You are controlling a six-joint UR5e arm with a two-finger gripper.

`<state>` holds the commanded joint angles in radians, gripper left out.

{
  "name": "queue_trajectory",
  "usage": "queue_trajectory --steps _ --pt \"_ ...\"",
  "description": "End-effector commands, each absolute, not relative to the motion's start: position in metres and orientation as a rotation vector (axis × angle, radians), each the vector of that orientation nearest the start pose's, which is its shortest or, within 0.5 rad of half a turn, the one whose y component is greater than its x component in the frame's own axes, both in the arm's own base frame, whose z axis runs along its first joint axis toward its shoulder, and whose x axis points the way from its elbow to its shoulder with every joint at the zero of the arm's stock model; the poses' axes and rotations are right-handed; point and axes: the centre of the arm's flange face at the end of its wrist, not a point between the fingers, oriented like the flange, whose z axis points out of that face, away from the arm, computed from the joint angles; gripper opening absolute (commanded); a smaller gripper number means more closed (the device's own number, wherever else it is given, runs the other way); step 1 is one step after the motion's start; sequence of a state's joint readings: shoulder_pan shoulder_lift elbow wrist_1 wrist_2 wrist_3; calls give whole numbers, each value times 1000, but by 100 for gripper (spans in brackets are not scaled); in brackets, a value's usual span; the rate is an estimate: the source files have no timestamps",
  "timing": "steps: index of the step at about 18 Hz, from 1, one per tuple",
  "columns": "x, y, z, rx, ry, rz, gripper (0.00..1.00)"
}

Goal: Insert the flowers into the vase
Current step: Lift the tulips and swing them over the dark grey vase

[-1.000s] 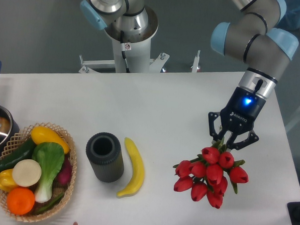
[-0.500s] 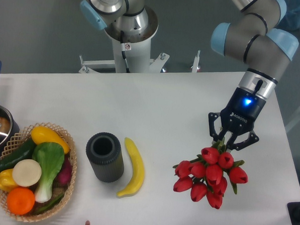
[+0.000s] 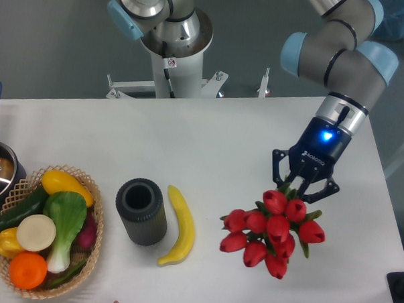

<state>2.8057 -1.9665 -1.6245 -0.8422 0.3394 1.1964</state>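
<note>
My hand is clamped on the stems of the flowers, the red buds hanging below it over the right side of the tabletop, well apart from the vase standing upright beside the banana.

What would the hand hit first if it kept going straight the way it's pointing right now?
The hand points down and slightly toward the camera, closed around the flowers. Going straight on, the tulip buds would likely press into the table first; depth is hard to judge.
</note>
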Motion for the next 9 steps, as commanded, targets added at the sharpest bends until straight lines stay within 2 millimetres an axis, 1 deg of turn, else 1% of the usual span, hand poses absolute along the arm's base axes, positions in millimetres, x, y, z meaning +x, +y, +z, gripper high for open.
queue_trajectory --steps 2,4,6,7,9 --pt "-494 439 381 -1823 224 -249 25" --pt "-474 454 372 -1781 288 -268 25" --pt "-456 467 371 -1704 337 -297 25" --pt "-450 472 372 -1658 350 -317 25" --pt "-438 473 370 -1590 343 -359 25"
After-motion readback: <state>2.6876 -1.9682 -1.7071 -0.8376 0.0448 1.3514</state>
